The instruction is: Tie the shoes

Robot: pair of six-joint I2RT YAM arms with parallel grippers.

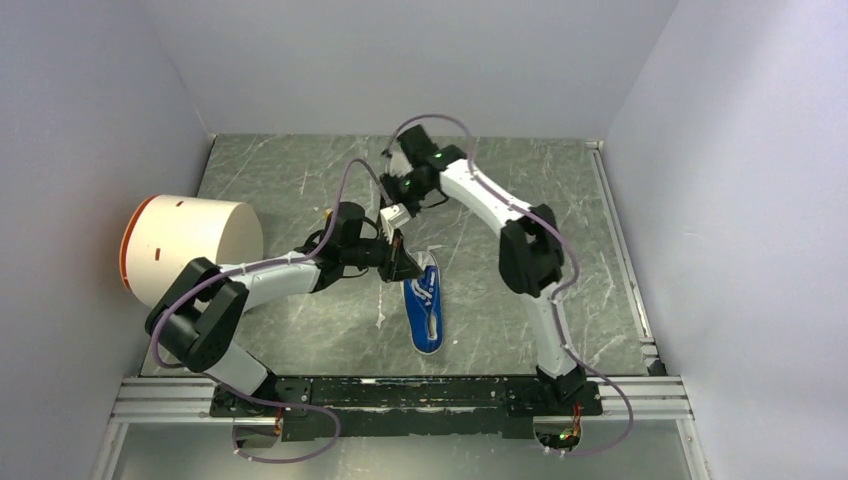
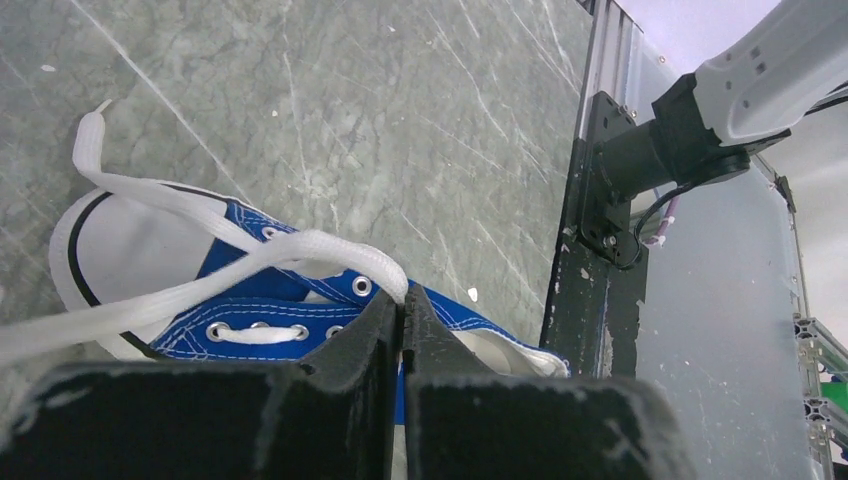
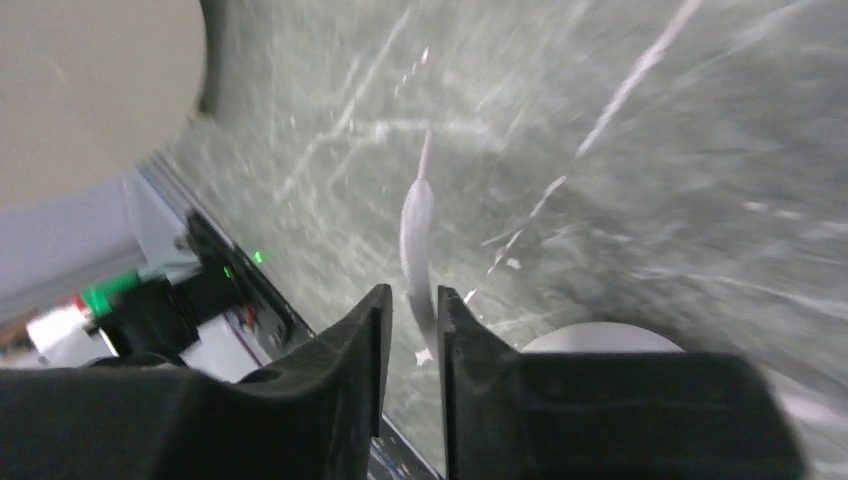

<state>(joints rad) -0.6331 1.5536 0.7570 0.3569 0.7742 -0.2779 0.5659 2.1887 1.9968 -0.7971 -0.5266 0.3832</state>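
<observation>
top view: a small blue canvas sneaker with a white rubber toe cap (image 1: 424,308) lies on the grey marbled table (image 1: 300,330), near the middle, between the two arms. the left gripper (image 1: 402,264) sits just over the shoe's far end, and the right gripper (image 1: 393,217) hangs close behind it. a large white cylinder with an orange rim (image 1: 195,245) lies on its side at the left.

left wrist view: the fingers are pressed together, pinching a flat white lace (image 2: 300,250) that runs across the toe cap and the eyelets up to their tips.

right wrist view: blurred. the fingers stand a narrow slit apart, with a pale lace strand (image 3: 417,225) hanging down into the slit. i cannot tell whether they clamp it.
</observation>
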